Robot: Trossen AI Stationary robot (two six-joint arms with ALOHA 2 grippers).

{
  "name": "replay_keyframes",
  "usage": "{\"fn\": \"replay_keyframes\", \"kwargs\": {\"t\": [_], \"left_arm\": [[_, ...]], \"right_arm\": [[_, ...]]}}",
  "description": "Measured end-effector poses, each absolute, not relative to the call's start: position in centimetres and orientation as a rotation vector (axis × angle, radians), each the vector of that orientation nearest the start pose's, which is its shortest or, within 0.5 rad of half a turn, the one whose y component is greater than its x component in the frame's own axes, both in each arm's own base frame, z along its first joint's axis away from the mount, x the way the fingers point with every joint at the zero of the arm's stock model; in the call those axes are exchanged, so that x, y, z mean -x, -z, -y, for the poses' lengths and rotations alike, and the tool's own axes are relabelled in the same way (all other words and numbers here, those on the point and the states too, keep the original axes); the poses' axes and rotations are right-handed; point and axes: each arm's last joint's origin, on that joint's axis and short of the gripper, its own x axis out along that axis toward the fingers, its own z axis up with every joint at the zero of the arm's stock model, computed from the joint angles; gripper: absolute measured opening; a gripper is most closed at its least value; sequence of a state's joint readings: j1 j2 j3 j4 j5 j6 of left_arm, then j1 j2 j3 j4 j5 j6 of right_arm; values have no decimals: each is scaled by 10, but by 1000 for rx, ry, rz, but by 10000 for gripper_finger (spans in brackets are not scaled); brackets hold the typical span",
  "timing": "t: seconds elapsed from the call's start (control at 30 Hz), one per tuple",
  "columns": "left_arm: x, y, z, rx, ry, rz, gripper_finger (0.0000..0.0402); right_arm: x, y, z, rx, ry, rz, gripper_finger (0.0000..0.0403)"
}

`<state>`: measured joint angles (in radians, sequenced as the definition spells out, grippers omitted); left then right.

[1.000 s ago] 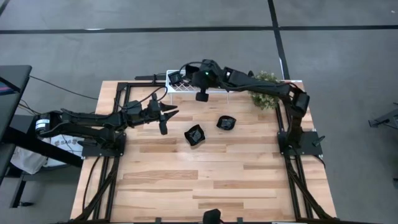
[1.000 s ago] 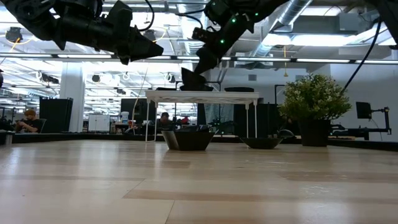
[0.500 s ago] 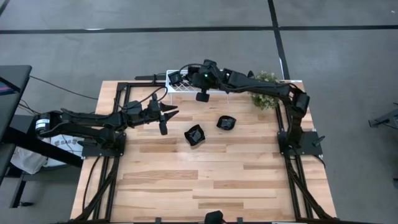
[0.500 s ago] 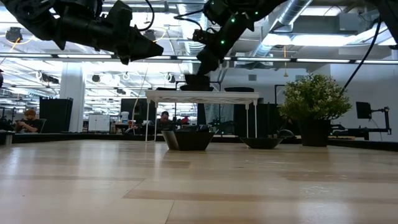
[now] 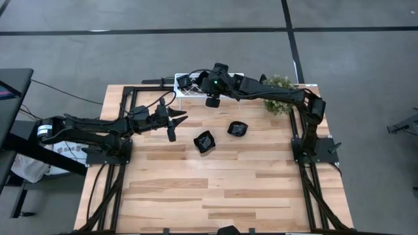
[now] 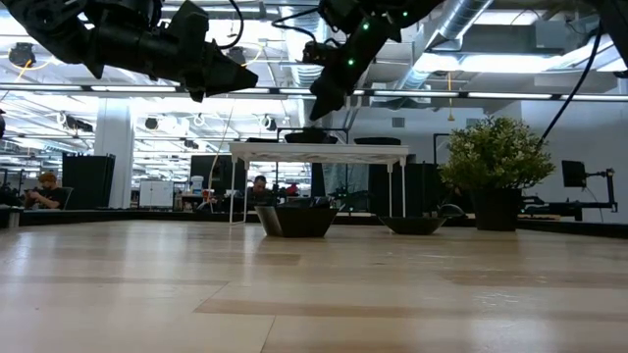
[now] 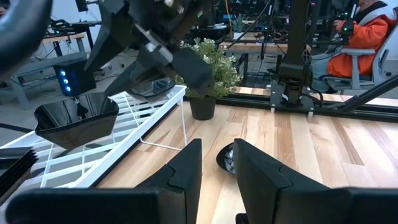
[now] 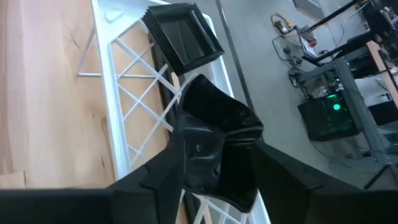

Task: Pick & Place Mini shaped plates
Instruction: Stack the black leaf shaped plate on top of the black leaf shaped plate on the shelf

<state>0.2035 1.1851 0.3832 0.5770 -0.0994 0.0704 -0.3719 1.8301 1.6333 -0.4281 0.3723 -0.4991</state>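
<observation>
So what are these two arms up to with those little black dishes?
They are moving mini shaped plates onto a white rack at the table's far edge. The right gripper hangs open just above a black plate that sits on the rack beside a squarer one. The left gripper waits in the air over the table's left side, holding nothing. Two more plates sit on the wooden table, near a small potted plant.

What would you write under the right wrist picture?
Open right gripper above a black dish resting on the white rack.
</observation>
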Motion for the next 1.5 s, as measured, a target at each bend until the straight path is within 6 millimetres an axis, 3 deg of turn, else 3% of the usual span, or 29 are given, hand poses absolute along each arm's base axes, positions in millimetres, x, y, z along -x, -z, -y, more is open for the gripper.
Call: {"fn": "replay_keyframes", "kwargs": {"t": [0.27,0.43,0.57,0.8,0.93,1.17,1.5], "left_arm": [[-223,-192,-49,-58,-294,-236,95],[-223,-192,-49,-58,-293,-237,95],[-221,-188,-48,-57,-293,-252,95],[-220,-187,-48,-57,-293,-249,95],[-220,-187,-48,-57,-293,-246,95],[-221,-189,-48,-58,-294,-224,95],[-221,-190,-48,-59,-295,-210,95]], "right_arm": [[-367,-346,144,361,487,-676,171],[-335,-362,133,185,287,-537,163],[-304,-360,123,106,206,-442,160],[-258,-320,98,73,193,-385,164],[-244,-287,82,70,146,-440,166],[-240,-237,60,68,45,-605,165],[-247,-201,49,83,7,-791,159]]}}
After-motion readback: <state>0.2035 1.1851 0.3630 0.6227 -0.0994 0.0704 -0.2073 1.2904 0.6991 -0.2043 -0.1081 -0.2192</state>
